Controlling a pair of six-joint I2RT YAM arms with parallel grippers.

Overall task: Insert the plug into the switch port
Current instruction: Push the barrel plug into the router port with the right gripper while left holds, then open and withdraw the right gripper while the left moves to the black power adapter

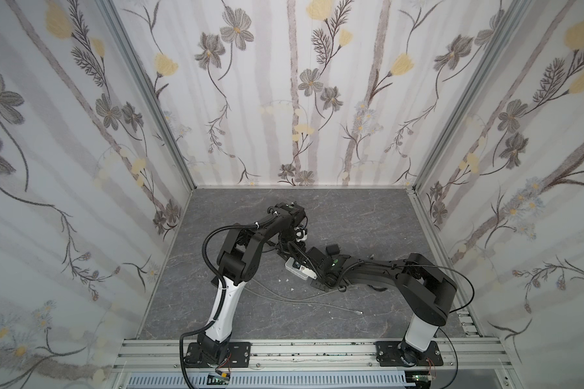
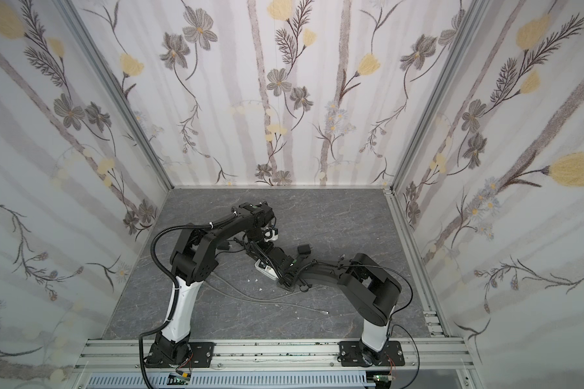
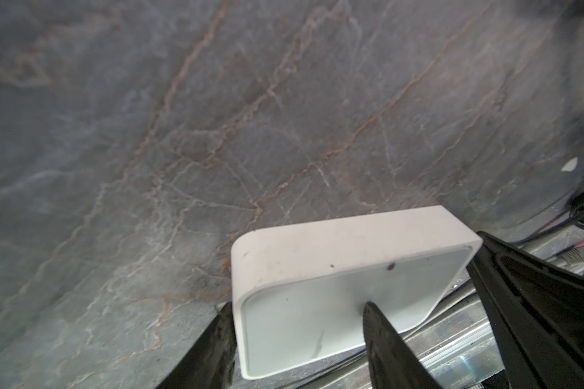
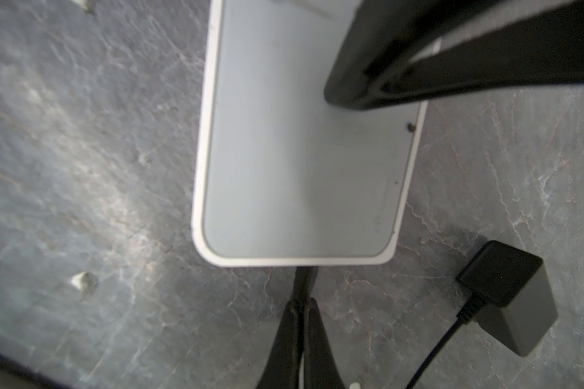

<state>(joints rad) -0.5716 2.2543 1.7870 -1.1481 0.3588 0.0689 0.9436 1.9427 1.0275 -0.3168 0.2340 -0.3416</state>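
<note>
A small flat white box (image 1: 296, 267) (image 2: 264, 267) with a pale grey top lies on the dark stone table. In the right wrist view my right gripper (image 4: 304, 304) is shut on a thin black plug (image 4: 305, 279), whose tip meets the box's (image 4: 300, 161) near short end. The switch port is hidden under that rim. My left gripper (image 3: 292, 306) stands open over the box (image 3: 317, 269): one finger (image 3: 218, 340) is against the far short end, the other fingertip (image 3: 373, 313) rests on the top face.
A black power adapter (image 4: 506, 296) (image 1: 332, 250) (image 2: 304, 250) with its cable lies beside the box. A grey cable (image 1: 317, 304) trails across the table in front. Small white bits (image 4: 81, 281) lie scattered. An aluminium rail (image 1: 284, 350) runs along the front edge.
</note>
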